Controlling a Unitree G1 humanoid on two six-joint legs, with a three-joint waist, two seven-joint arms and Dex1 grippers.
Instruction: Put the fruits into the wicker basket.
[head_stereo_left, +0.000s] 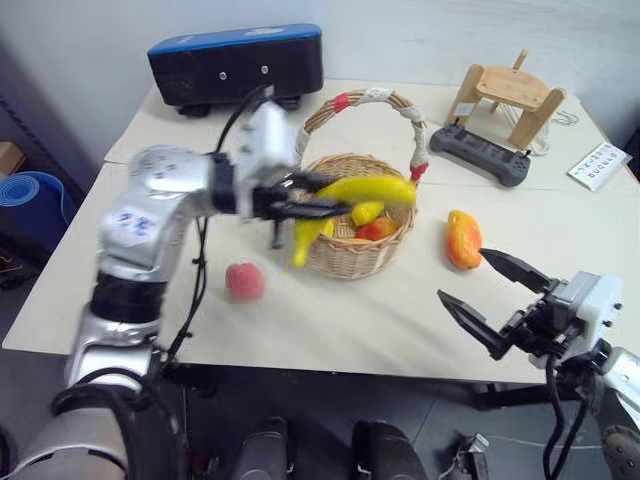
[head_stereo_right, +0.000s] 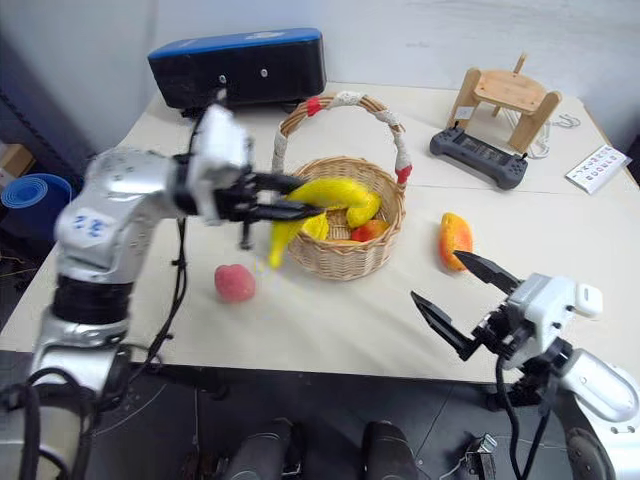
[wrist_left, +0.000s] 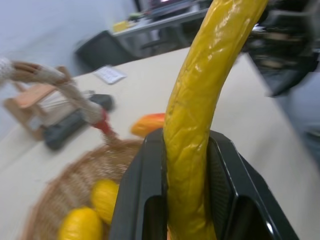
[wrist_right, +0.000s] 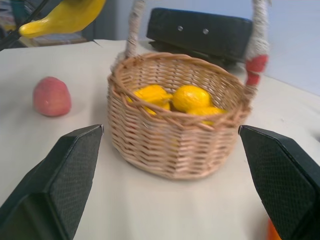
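Note:
My left gripper is shut on the curved yellow banana and holds it level over the near-left rim of the wicker basket. The left wrist view shows the banana clamped between both black fingers. Yellow lemon-like fruits and a red fruit lie inside the basket. A pink-red peach rests on the table left of the basket, and an orange-red mango lies to its right. My right gripper is open, empty, just in front of the mango.
A black and blue box stands at the back left. At the back right are a wooden stand, a black controller and a white card. A blue rolled mat lies beyond the table's left edge.

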